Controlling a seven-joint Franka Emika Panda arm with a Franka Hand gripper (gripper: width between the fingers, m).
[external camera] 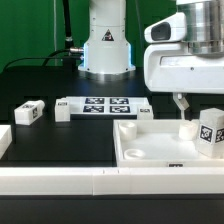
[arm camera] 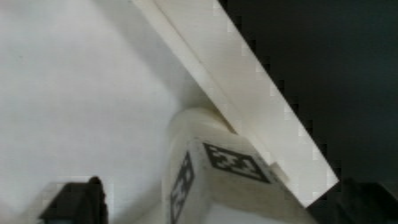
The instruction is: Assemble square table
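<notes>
The tool (arm camera: 217,203) has two dark fingers (arm camera: 75,200) set wide apart. Between them is a short white plastic block leg (arm camera: 205,140) with a black-and-white tag (arm camera: 235,163). The finger that shows best does not touch the leg. The leg sits on the big flat white plastic top (arm camera: 89,90), right beside its raised white rim (arm camera: 231,80). Past the rim is the black tabletop (arm camera: 338,60).

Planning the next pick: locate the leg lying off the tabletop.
The leg sits on the exterior view's left, just left of the marker board.

White square top (external camera: 170,150), tagged leg (external camera: 210,131) in corner
</notes>
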